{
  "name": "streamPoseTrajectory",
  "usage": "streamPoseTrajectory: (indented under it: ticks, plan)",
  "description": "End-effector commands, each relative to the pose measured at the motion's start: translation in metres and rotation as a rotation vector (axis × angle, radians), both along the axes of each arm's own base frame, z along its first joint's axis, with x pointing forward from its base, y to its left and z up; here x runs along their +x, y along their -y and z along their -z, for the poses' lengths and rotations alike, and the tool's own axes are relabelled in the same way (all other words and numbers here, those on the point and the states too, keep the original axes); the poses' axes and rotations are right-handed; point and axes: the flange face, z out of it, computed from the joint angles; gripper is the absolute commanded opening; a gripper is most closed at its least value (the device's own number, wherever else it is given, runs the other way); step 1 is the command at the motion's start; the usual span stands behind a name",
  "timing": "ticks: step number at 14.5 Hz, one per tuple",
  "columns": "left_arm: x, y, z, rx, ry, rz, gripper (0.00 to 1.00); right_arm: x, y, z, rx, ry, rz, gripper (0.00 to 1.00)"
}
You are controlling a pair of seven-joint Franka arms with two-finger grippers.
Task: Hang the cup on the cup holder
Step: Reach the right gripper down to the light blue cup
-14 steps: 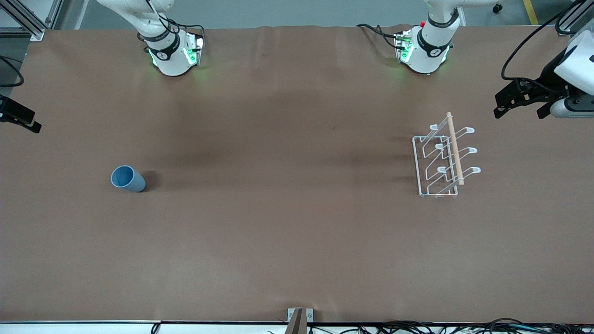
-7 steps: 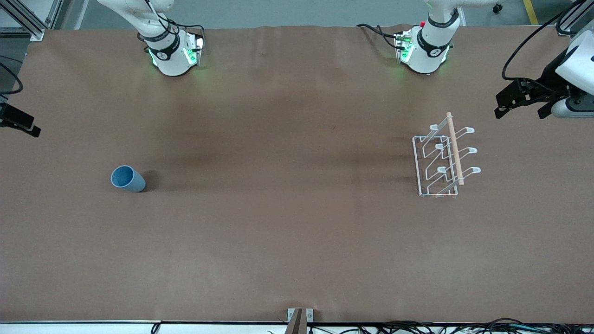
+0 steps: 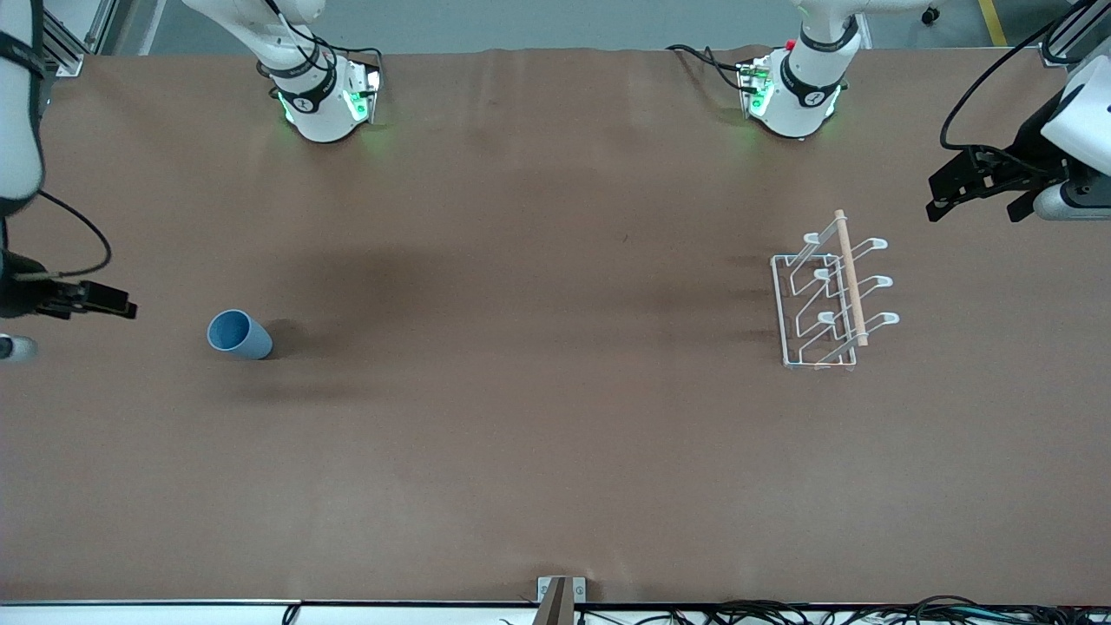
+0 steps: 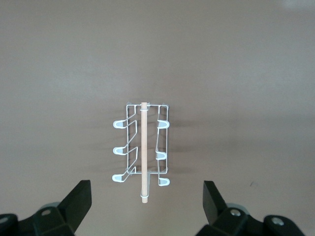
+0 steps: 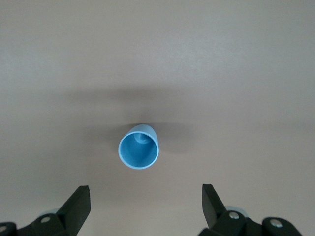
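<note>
Cup (image 3: 238,334) upright on the brown surface (image 3: 521,417) toward the right arm's end; cup holder (image 3: 829,299) well apart, toward the left arm's end. Right pincer (image 3: 104,305) in the air beside the cup, left pincer (image 3: 972,187) near the holder.

Left wrist: pincer (image 4: 146,209) spread wide, empty, over the holder (image 4: 142,147).

Right wrist: pincer (image 5: 145,209) spread wide, empty, over the cup (image 5: 139,147), mouth up.
</note>
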Motion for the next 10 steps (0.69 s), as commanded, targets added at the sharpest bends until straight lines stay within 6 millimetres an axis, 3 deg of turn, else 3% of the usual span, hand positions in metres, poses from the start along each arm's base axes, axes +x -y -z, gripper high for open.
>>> streamPoseTrajectory:
  ticks: [1, 7, 10]
  plan:
    - [-0.003, -0.005, -0.008, 0.001, 0.012, 0.009, 1.00, -0.014, 0.001, 0.043, 0.019, 0.002, -0.018, 1.00]
    - [-0.001, -0.009, -0.008, -0.002, 0.024, 0.001, 1.00, -0.031, 0.009, 0.148, 0.014, 0.043, -0.106, 1.00]
    - [-0.001, -0.008, -0.007, 0.000, 0.023, 0.003, 1.00, -0.044, 0.007, 0.190, 0.007, 0.066, -0.110, 1.00]
